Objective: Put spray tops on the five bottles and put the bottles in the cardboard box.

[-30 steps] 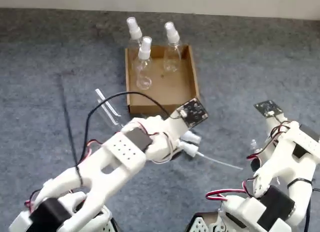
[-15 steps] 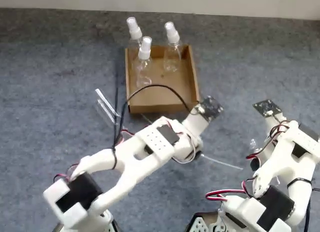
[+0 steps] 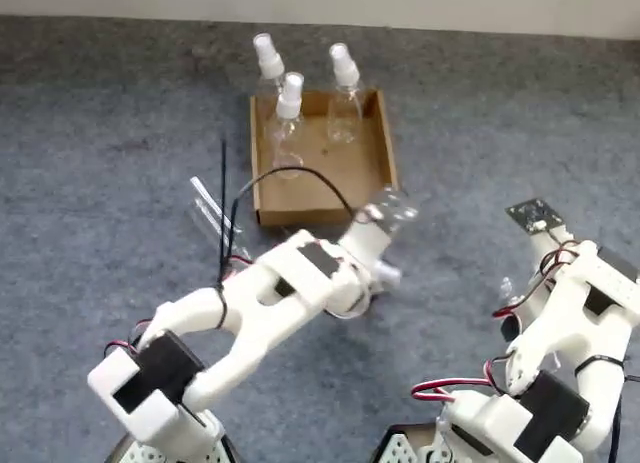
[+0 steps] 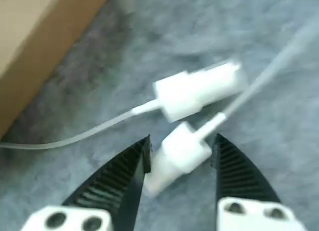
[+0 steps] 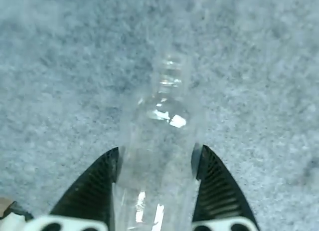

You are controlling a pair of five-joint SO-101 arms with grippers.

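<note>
Two white spray tops with long dip tubes lie on the grey mat near the cardboard box (image 3: 385, 163). One spray top (image 4: 174, 153) lies between the fingers of my left gripper (image 4: 182, 138), which is open around it. The other spray top (image 4: 199, 89) lies just beyond. In the high view a spray top (image 3: 388, 275) peeks out beside the left wrist. My right gripper (image 5: 157, 150) is shut on a clear bottle (image 5: 164, 111) without a top, low over the mat at the right. Bottles with spray tops (image 3: 290, 98) stand in and at the back of the box.
A clear object (image 3: 212, 215) lies on the mat left of the box. A black cable (image 3: 222, 203) loops above the left arm. The box corner (image 4: 35, 31) is close to the left gripper. The right arm (image 3: 565, 313) is at the table's right front.
My left wrist has turned and come down over the spray tops. The right arm has kept still with the bottle.
</note>
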